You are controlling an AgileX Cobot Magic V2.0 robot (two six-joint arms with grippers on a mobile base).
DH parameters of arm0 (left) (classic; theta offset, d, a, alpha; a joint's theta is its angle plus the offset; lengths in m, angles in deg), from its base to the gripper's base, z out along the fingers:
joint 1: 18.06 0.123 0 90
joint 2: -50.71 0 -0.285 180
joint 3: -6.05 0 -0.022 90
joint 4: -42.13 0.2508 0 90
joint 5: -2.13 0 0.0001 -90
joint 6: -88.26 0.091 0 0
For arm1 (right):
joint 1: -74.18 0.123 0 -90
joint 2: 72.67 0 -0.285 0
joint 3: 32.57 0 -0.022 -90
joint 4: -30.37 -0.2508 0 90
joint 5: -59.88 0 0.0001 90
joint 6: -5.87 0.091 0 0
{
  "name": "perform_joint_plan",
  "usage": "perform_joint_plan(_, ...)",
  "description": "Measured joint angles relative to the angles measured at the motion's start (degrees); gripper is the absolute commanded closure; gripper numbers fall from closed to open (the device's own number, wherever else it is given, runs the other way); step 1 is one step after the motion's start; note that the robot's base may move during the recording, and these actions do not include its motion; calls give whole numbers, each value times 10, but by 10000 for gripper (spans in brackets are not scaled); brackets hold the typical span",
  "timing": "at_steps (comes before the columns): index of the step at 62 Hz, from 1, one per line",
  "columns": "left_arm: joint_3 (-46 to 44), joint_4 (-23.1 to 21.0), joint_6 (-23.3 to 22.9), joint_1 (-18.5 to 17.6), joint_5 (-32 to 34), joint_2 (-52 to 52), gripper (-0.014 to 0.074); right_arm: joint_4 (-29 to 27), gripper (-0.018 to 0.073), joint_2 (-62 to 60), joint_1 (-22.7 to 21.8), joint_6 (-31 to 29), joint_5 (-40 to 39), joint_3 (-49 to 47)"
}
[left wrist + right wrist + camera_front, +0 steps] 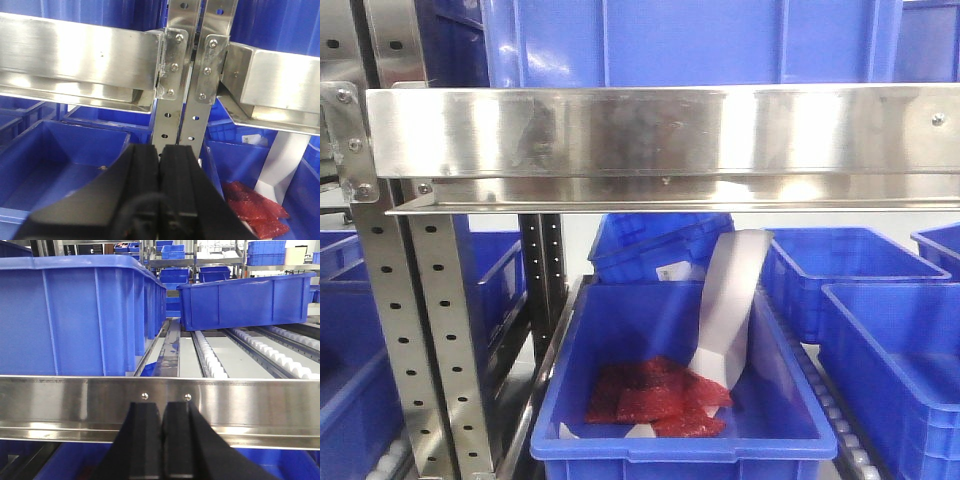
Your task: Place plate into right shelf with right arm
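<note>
Plate nowhere in sight — not between my right gripper (161, 412) fingers, clenched on nothing just below the steel shelf rail (250, 402), nor my left gripper (159, 160), equally clamped — so its bearing stays unknown.

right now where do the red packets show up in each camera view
Front view: red packets lie low centre, inside the nearest blue bin, beside the white strip.
Left wrist view: bottom right, right of the end effector.
Right wrist view: just a sliver at the bottom edge, left of the end effector.
Shared landmark: the steel shelf rail.
</note>
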Motion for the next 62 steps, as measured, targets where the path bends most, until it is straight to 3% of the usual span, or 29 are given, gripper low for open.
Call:
perform_joint_plan(19, 0, 0, 0, 0, 0, 0, 724, 0, 505, -4, 0, 0, -10, 8)
perform_joint_plan(34, 0, 0, 0, 0, 0, 0, 724, 0, 505, -52, 0, 0, -92, 116)
perform_joint_plan(62, 0, 0, 0, 0, 0, 0, 724, 0, 505, -121, 0, 0, -39, 128)
